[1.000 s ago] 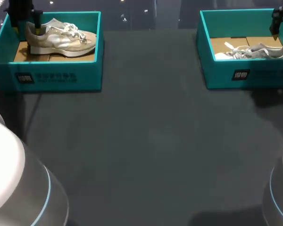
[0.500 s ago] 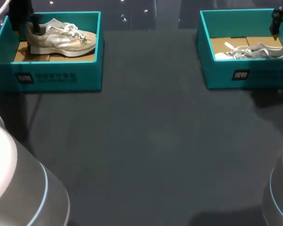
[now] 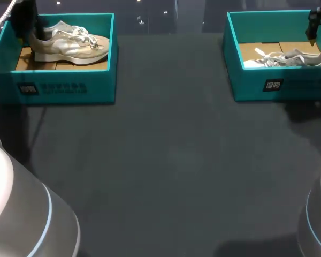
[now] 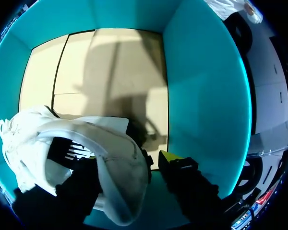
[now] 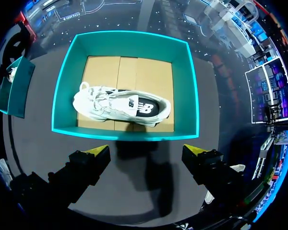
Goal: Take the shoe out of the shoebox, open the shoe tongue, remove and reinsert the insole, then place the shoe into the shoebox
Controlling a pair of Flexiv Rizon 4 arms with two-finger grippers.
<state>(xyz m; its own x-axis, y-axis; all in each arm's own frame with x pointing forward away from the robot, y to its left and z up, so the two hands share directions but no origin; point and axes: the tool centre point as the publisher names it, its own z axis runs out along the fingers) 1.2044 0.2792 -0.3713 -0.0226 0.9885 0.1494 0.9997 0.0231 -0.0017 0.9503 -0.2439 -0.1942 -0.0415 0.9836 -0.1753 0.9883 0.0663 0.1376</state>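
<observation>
Worktop: the worktop [image 3: 171, 160] is dark. It holds two teal boxes at the far side, well apart.

Left box: the left box [image 3: 64, 88] sits at the far left, with a brown floor inside.

Left shoe: the left shoe [image 3: 69, 44] is pale gold. It stands on its sole inside the left box, and its toe points to the middle of the worktop.

Left gripper: the left gripper [image 4: 125, 167] is down in the left box, right at the heel of the left shoe. I cannot tell if it is squeezing the heel or just sitting around it.

Right box: the right box [image 3: 278, 85] sits at the far right.

Right shoe: the right shoe [image 3: 289, 58] is white and grey and rests inside the right box.

Right gripper: the right gripper [image 5: 146, 152] hangs above the right box, spread wide and holding nothing.

Change: a second ago a yellow tip showed at the heel from above. Now the left gripper has gone down a little and closed a little and that tip is hidden. Neither shoe has moved, and the right gripper has stayed put.

Meaning: I think the first step is only starting. The left shoe is not out yet, so it needs a firm hold and then a lift.
</observation>
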